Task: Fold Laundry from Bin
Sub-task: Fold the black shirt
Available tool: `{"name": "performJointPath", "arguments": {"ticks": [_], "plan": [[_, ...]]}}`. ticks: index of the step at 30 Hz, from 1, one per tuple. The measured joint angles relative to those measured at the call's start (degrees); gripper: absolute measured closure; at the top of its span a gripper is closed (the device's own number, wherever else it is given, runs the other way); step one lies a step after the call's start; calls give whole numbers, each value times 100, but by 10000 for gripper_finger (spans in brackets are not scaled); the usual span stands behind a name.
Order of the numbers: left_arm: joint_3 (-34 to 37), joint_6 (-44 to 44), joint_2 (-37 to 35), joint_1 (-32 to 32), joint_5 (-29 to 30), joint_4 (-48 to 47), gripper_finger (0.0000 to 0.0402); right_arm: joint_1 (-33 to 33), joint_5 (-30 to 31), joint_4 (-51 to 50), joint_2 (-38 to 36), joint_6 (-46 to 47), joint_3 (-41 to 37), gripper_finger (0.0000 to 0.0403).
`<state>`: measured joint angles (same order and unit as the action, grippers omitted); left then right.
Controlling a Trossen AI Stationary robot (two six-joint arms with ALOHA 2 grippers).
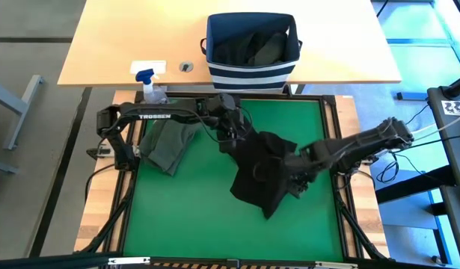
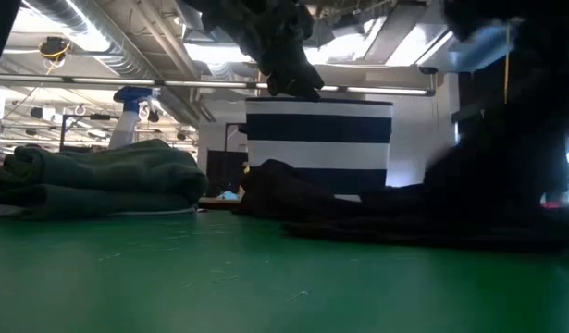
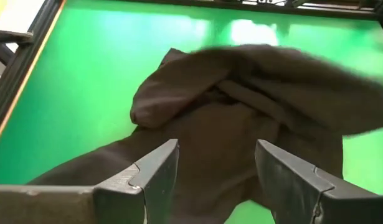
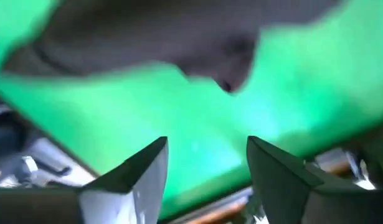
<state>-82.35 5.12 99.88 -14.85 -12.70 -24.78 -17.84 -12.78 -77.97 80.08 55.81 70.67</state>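
You had both hands, left [image 3: 216, 180] and right [image 4: 207, 180], open, leaving the black garment [image 1: 265, 173] mid-worktop for folding.

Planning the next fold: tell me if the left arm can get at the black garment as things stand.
Probably yes. The left hand is open right over the black garment, which lies crumpled on the green mat, with nothing between. The right hand, also open, is at the garment's other side.

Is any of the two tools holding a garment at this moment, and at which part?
Nothing is held. The left tool and the right tool both stand open with empty gaps, above the black garment lying on the green mat.
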Motion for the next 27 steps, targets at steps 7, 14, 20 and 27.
{"name": "performJointPath", "arguments": {"ticks": [7, 14, 20, 27], "plan": [[-9, 122, -4, -2, -2, -50, 193, -349, 902, 760, -209, 1071, -956, 184], [-9, 224, 5, 89, -33, -3, 193, -365, 523, 2300, -773, 1195, -1983, 203], [-11, 423, 450, 347, -222, 690, 193, -359, 689, 2166, -1399, 1190, -2218, 209], [-721, -171, 1447, 637, -271, 751, 193, -433, 1213, 2066, -2268, 1128, -2216, 210]]}}
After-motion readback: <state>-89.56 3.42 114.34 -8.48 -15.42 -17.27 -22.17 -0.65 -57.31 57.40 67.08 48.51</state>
